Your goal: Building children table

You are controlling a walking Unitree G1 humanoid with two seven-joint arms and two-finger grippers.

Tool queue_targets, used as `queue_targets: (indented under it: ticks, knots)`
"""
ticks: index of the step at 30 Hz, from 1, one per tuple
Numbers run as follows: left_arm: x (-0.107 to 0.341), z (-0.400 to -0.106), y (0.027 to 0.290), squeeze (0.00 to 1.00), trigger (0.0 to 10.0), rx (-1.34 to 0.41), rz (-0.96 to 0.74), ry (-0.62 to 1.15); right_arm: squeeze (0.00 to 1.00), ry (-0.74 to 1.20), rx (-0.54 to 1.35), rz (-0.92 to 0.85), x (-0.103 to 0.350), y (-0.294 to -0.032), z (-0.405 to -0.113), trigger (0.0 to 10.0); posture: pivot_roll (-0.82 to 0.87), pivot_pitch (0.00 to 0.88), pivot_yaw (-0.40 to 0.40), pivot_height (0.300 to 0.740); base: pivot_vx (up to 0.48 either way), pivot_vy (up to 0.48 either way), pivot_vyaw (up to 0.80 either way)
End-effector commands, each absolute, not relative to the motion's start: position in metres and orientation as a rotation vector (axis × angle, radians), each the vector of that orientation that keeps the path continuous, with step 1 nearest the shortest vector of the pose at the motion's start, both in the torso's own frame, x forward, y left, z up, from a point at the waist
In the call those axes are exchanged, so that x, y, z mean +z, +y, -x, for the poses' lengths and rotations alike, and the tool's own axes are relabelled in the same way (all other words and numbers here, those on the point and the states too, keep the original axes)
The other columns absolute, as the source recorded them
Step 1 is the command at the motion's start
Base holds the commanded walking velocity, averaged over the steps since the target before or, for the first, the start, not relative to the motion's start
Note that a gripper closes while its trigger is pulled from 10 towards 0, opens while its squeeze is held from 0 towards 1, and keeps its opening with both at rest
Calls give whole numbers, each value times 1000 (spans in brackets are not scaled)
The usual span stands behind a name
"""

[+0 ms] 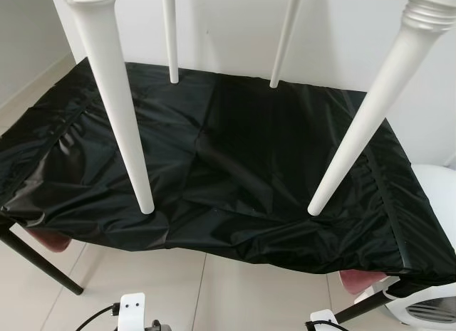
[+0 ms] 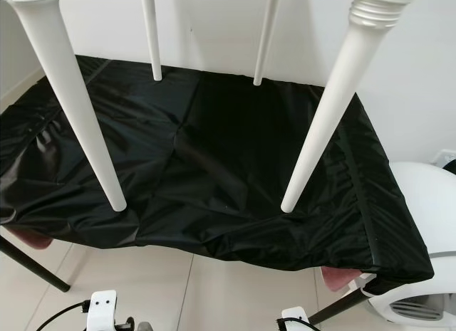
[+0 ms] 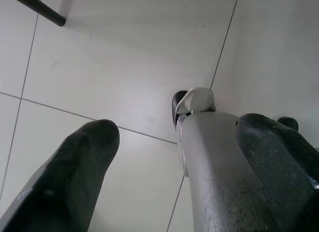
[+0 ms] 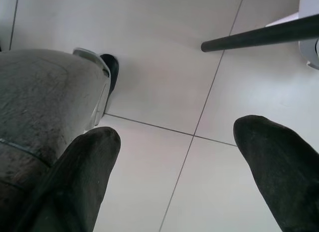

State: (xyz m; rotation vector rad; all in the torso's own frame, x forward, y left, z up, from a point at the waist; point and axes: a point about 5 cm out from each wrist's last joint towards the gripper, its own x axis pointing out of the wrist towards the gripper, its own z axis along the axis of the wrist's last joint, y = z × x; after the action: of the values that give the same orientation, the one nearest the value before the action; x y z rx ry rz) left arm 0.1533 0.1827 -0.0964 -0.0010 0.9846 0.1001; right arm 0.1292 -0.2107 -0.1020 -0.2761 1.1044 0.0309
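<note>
Four white table legs (image 1: 120,110) stand on the black cloth-covered table (image 1: 235,153), toward twelve o'clock, while left gripper (image 3: 174,167) and right gripper (image 4: 177,167) hang spread, empty, so checking each leg's tightness seems wise.

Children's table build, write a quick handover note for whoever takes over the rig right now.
Left gripper: open, holding nothing, hanging down over the tiled floor.
Right gripper: open, holding nothing, also hanging over the floor.
Things: the white children's table stands on the black-covered work table; its four legs are in view, near left leg, near right leg, two far legs, all reaching down to the cover.
Done: all four legs appear fitted, and the table appears upright.
Left: tightness of the legs cannot be judged from here; check before moving it.
</note>
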Motion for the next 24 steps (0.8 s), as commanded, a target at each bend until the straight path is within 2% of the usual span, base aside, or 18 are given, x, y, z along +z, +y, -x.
queue_targets:
  ticks: [1, 24]
  knots:
    - [-103, -140, 175, 0, 10000, 52, 15, 1042, 0, 1124, 19, 252, -105, -209, -122, 10000, -10, 0, -36, 740, 0, 0, 0]
    - [-95, -161, 174, 0, 10000, 63, 32, 1002, 0, 1113, 1, 241, -103, -208, -127, 10000, 6, 0, -33, 740, 0, 0, 0]
